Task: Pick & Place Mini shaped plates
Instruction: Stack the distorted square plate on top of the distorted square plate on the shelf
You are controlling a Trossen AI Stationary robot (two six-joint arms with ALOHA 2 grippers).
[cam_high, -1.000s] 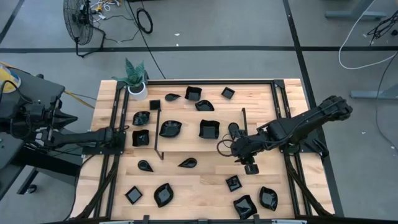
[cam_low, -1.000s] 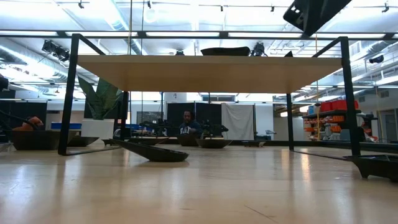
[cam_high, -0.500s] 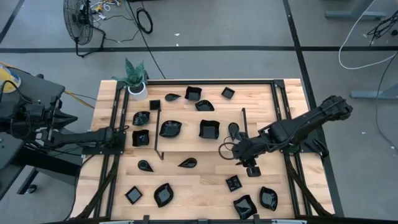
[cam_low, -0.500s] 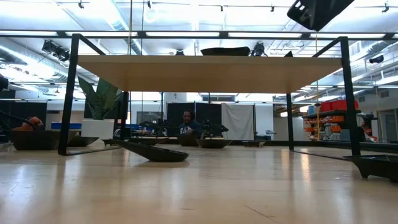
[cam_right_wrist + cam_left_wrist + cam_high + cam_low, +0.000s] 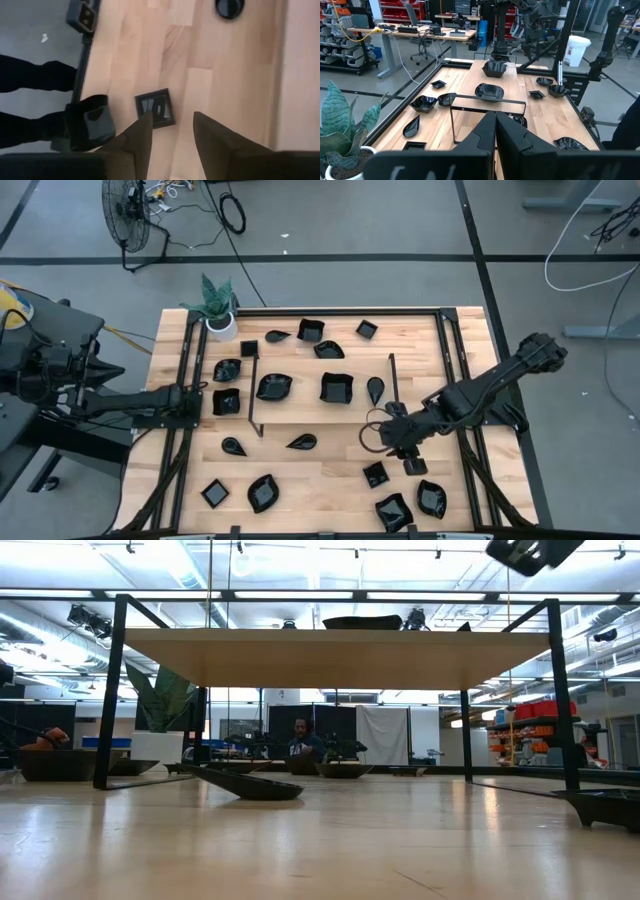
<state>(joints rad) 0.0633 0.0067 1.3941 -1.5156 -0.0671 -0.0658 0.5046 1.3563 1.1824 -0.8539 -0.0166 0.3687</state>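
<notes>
**High view: right arm above the near-right plates, left arm parked at the table's left edge**

High view shows the wooden table carrying many mini shaped plates, glossy black, scattered over its whole surface: squares, teardrops and wavy leaf forms. A thin black wire frame stands over the middle of the table. A white pot with a green plant sits at the far-left corner.

The right gripper is held above the table's right-centre, near a small square plate and well clear of the teardrop plate beside the frame. In the right wrist view its fingers stand apart with bare wood between them; nothing is gripped. The same small square plate lies flat just beyond the fingertips, with a larger wavy-edged plate close by at the table edge.

The left gripper rests at the left edge of the table, fingers pressed together and empty, pointed across the table.

Low view: a teardrop plate lies flat on the table.
</notes>
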